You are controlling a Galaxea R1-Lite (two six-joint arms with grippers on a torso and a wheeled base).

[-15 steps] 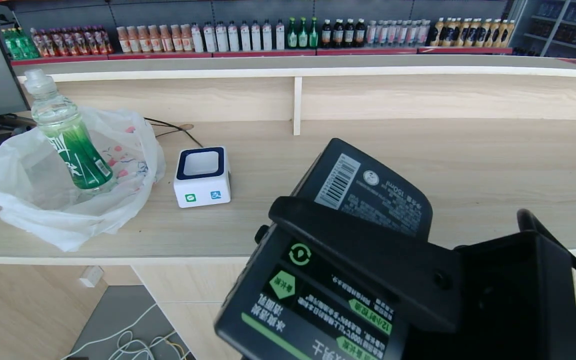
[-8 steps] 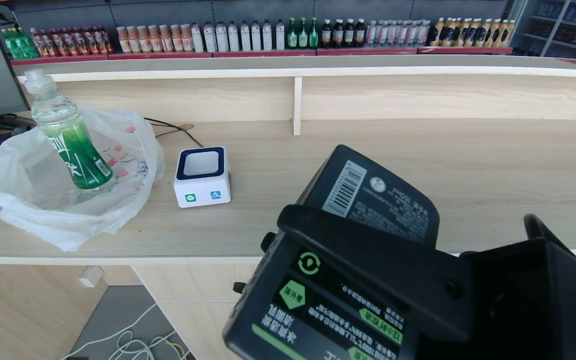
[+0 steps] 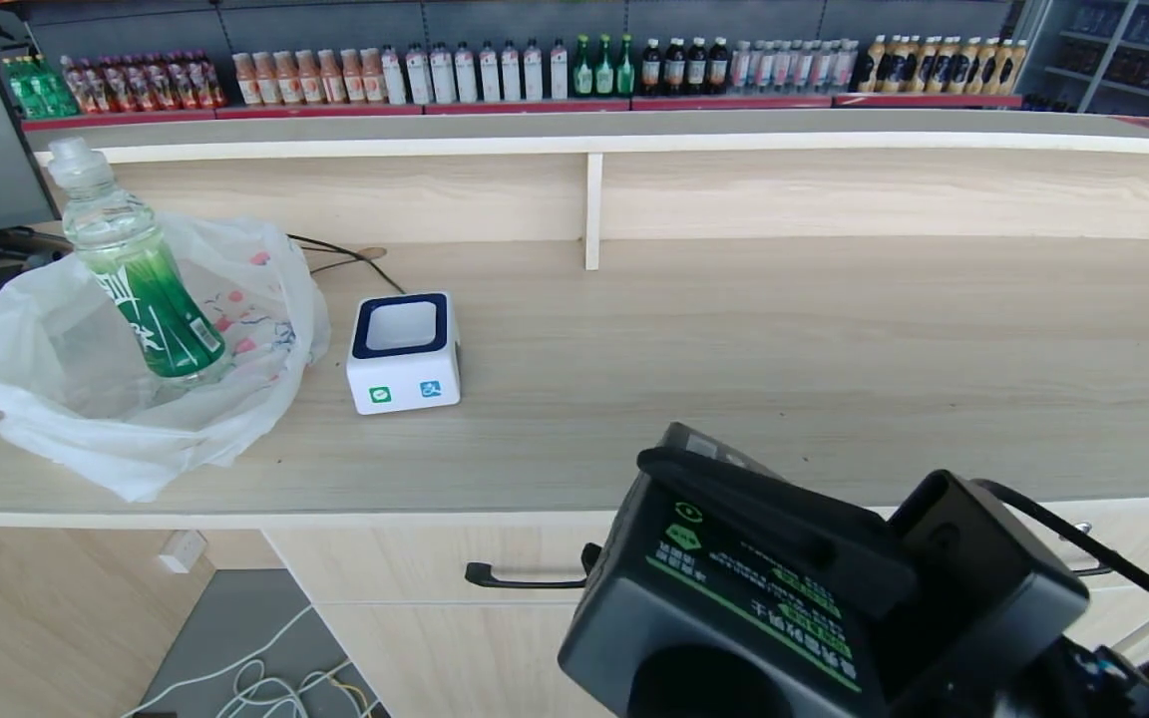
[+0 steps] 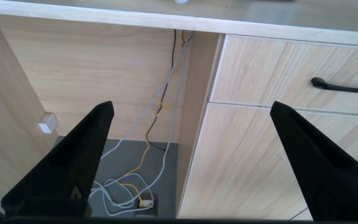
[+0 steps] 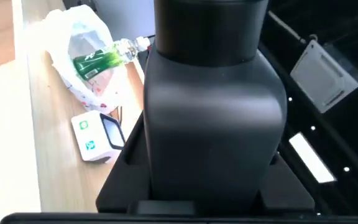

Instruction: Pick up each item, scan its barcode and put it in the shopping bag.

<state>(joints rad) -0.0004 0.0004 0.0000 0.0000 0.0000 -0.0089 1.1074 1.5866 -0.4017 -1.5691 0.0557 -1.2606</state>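
Observation:
My right gripper (image 3: pixel 779 543) is shut on a black bottle (image 3: pixel 724 608) with green label print, held low in front of the counter's front edge, at the lower right of the head view. The right wrist view shows that black bottle (image 5: pixel 210 106) close up. The white scanner (image 3: pixel 403 351) with a dark-rimmed window sits on the counter, left of centre. Left of it lies the white shopping bag (image 3: pixel 56 399), open, with a green-labelled drink bottle (image 3: pixel 141 289) leaning inside. My left gripper (image 4: pixel 191 162) hangs open higher than the counter top, facing the cabinet front.
The wooden counter (image 3: pixel 784 339) has a raised back ledge and a thin divider (image 3: pixel 592 209). A cable (image 3: pixel 345 257) runs behind the scanner. Drawer handles (image 3: pixel 520 578) stick out of the cabinet front just left of the held bottle. Loose wires (image 4: pixel 142 186) lie on the floor.
My right gripper has carried the black bottle down and to the right, off the counter area toward the front edge, and tilted it so that its barcode face hardly shows.

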